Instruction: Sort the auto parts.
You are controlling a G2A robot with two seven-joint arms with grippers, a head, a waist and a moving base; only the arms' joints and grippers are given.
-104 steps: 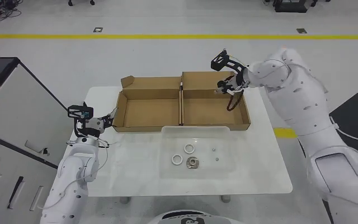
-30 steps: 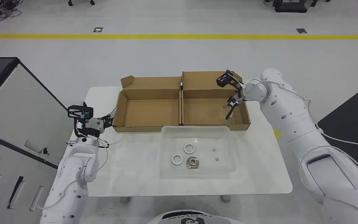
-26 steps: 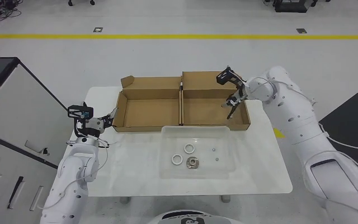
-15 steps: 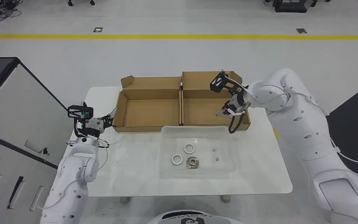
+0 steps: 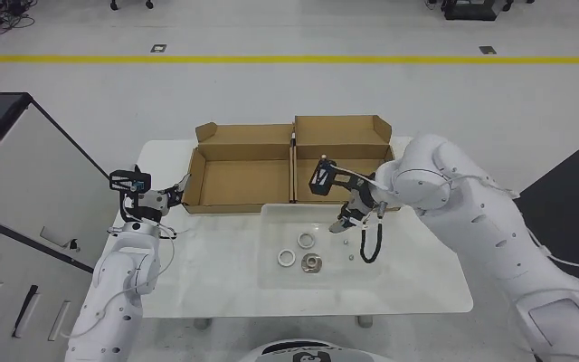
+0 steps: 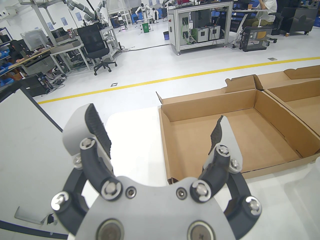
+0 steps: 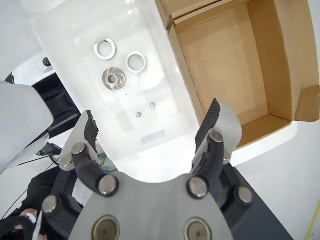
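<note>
A clear plastic tray point(image 5: 271, 275) at the table's middle holds two metal rings point(image 5: 307, 241) point(image 5: 287, 258), a round flanged hub point(image 5: 312, 263) and two small bolts point(image 5: 346, 242) point(image 5: 351, 256). My right gripper point(image 5: 346, 220) hangs open and empty above the tray's far right part. The right wrist view looks down past the gripper point(image 7: 152, 117) onto the rings point(image 7: 105, 49) point(image 7: 135, 61), the hub point(image 7: 113, 78) and the bolts point(image 7: 152, 105). My left gripper point(image 5: 177, 193) point(image 6: 155, 118) stands open and empty at the table's left, just outside the left cardboard box point(image 6: 207, 106).
Two open cardboard boxes sit side by side behind the tray, the left box point(image 5: 192, 172) and the right box point(image 5: 395, 181) point(image 7: 275, 51); I see nothing inside either. Bare white table point(image 5: 425, 281) lies right of and in front of the tray.
My right arm has swung from over the right box's far right side down and leftward to above the tray. The left arm has stayed still.
</note>
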